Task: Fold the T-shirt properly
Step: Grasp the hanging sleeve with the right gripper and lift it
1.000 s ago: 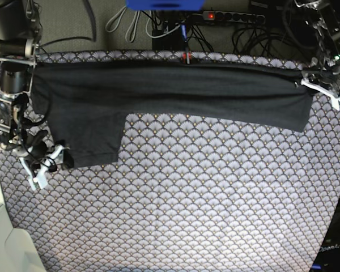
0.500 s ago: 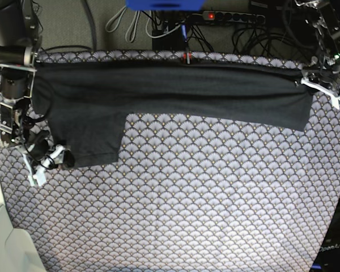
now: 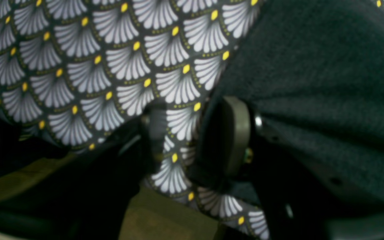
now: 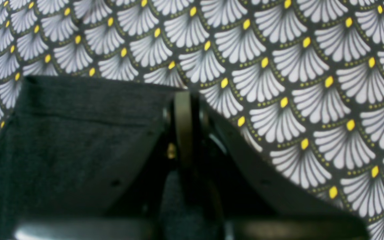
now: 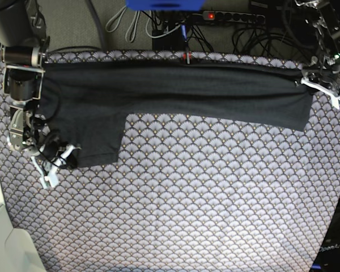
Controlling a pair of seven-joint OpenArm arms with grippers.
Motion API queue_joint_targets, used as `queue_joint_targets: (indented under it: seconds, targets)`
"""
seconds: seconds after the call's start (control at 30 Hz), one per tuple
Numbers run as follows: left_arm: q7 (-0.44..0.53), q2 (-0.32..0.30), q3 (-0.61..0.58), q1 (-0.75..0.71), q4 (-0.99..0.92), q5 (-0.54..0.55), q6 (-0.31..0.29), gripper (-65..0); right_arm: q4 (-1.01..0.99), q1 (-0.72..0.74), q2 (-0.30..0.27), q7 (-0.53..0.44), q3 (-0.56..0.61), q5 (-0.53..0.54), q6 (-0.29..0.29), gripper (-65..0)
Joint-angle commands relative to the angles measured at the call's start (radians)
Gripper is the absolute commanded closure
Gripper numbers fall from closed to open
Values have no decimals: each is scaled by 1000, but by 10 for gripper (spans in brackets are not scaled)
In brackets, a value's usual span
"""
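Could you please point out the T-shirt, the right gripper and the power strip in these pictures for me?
T-shirt (image 5: 175, 93): base view, middle of the folded dark body.
Right gripper (image 5: 55, 164): base view, between its fingertips at the sleeve's corner.
Power strip (image 5: 229, 17): base view, middle of the black bar behind the table.

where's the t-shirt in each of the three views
Base: T-shirt spans the far edge, sleeve hanging down at left.
Left wrist: fills the right side.
Right wrist: lower left.
Shared landmark: scallop-print cloth beneath it.
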State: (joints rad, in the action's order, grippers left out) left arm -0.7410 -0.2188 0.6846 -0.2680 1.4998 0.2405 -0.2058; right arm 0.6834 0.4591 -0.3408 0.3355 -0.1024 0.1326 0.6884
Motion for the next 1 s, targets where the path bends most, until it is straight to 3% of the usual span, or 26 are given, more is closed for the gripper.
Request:
queue_joint_targets:
  seconds: [0.0,0.1,0.37,0.63,0.97]
  targets:
    - [2,-15,4,-3,17,0,1,-262,28,14,-13,30,-3,-29,10,0]
    - [2,-15,4,-3,17,-2,1,-262,154,-50,-36,70,-4,-26,10,0]
    - [4,-17,4,3,17,-5,1,-262,629,-308,-33,142,-33,-27,10,0]
    - [4,-20,2,5,17,0,1,-262,898,-438,3,222,-202,-26,10,0]
    - [8,-18,2,3,17,1,-1,-262,1160,-675,69,235,-256,-26,10,0]
